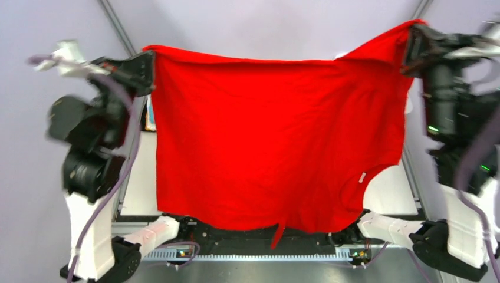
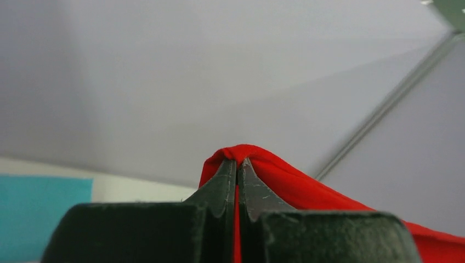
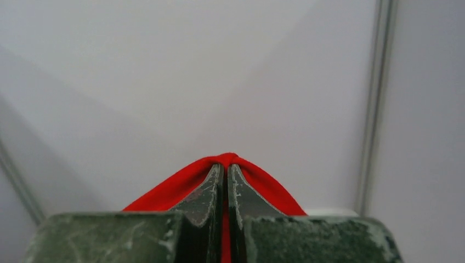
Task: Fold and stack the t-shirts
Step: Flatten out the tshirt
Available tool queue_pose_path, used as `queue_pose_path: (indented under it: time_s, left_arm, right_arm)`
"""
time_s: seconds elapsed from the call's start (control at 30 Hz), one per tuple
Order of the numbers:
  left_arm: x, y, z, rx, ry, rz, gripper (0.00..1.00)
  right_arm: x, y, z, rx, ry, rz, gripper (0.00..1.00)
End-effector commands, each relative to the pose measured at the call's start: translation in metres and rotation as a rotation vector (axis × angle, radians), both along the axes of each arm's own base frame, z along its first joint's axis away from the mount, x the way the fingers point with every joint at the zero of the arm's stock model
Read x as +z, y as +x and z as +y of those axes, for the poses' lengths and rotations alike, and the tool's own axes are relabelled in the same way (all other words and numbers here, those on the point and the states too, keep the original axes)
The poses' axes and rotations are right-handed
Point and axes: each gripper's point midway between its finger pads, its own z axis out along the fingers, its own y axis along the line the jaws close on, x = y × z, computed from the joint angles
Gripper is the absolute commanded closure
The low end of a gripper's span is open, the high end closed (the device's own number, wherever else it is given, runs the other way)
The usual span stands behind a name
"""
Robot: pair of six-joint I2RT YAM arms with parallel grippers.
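Two-handed, holds the red t-shirt (image 1: 265, 141) spread like a curtain above the tabletop (image 1: 141, 183), left pincer (image 1: 147, 66) and right pincer (image 1: 413, 50) each clamped tight on an upper corner. Risks a slip from so thin a pinch, or a crumpled landing if lowered unevenly. Hides most of the tabletop behind the cloth; shows only a teal sliver (image 1: 150, 118), unidentifiable.
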Motion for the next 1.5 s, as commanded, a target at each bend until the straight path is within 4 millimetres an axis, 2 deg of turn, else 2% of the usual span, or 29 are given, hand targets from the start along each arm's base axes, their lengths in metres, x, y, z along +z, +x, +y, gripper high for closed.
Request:
queue_pose_path:
  time_s: [0.0,0.1,0.17,0.2,0.23,0.33,0.37,0.43,0.47,0.5,0.53,0.57,0.6,0.63,0.67,0.77,0.87,1.0,1.1,1.2,1.27,1.47]
  left_arm:
    - [-0.100,0.111,0.003,0.216,0.044,0.314,1.00]
    - [-0.193,0.168,0.008,0.346,0.086,0.543,1.00]
    - [-0.261,0.202,0.013,0.390,0.093,0.689,1.00]
    - [-0.292,0.219,0.014,0.383,0.090,0.748,1.00]
    - [-0.335,0.240,0.013,0.364,0.095,0.829,1.00]
    - [-0.414,0.285,0.007,0.297,0.092,0.973,1.00]
    - [-0.433,0.298,0.003,0.279,0.105,1.006,0.88]
    - [-0.463,0.314,-0.010,0.218,0.127,1.091,0.52]
    - [-0.469,0.318,-0.017,0.187,0.131,1.128,0.32]
    - [-0.473,0.323,-0.022,0.158,0.137,1.140,0.07]
    - [-0.475,0.326,-0.025,0.142,0.139,1.141,0.02]
    - [-0.476,0.328,-0.028,0.131,0.139,1.138,0.01]
    - [-0.474,0.329,-0.030,0.118,0.139,1.130,0.01]
    - [-0.473,0.328,-0.031,0.106,0.138,1.123,0.01]
    - [-0.471,0.326,-0.034,0.087,0.138,1.118,0.01]
    - [-0.464,0.316,-0.044,0.027,0.140,1.114,0.01]
    - [-0.463,0.295,-0.055,-0.032,0.159,1.148,0.01]
    - [-0.473,0.250,-0.072,-0.112,0.208,1.186,0.01]
    - [-0.490,0.215,-0.085,-0.181,0.241,1.212,0.01]
    - [-0.510,0.185,-0.093,-0.227,0.263,1.241,0.01]
    - [-0.530,0.164,-0.094,-0.249,0.264,1.283,0.01]
    - [-0.570,0.131,-0.093,-0.267,0.229,1.391,0.01]
  right_arm:
    - [-0.087,0.106,0.008,-0.394,-0.137,0.246,1.00]
    - [-0.156,0.161,0.021,-0.454,-0.197,0.371,1.00]
    - [-0.210,0.201,0.027,-0.443,-0.211,0.465,1.00]
    - [-0.238,0.221,0.029,-0.444,-0.210,0.518,1.00]
    - [-0.268,0.239,0.030,-0.444,-0.201,0.572,1.00]
    - [-0.350,0.292,0.052,-0.390,-0.208,0.687,0.99]
    - [-0.381,0.309,0.061,-0.373,-0.212,0.733,0.97]
    - [-0.426,0.335,0.069,-0.382,-0.230,0.816,0.86]
    - [-0.445,0.344,0.070,-0.407,-0.246,0.857,0.68]
    - [-0.452,0.354,0.071,-0.431,-0.250,0.879,0.50]
    - [-0.469,0.360,0.070,-0.455,-0.270,0.924,0.38]
    - [-0.473,0.363,0.071,-0.464,-0.268,0.945,0.31]
    - [-0.473,0.363,0.071,-0.463,-0.262,0.953,0.24]
    - [-0.472,0.362,0.073,-0.449,-0.252,0.952,0.11]
    - [-0.468,0.360,0.076,-0.427,-0.235,0.945,0.04]
    - [-0.460,0.346,0.087,-0.318,-0.178,0.939,0.01]
    - [-0.463,0.317,0.099,-0.187,-0.120,0.970,0.01]
    - [-0.496,0.276,0.119,0.010,-0.028,1.057,0.01]
    - [-0.527,0.264,0.128,0.113,0.039,1.114,0.01]
    - [-0.550,0.271,0.133,0.181,0.096,1.152,0.01]
    - [-0.559,0.285,0.131,0.174,0.112,1.146,0.01]
    - [-0.585,0.322,0.124,0.114,0.086,1.124,0.01]
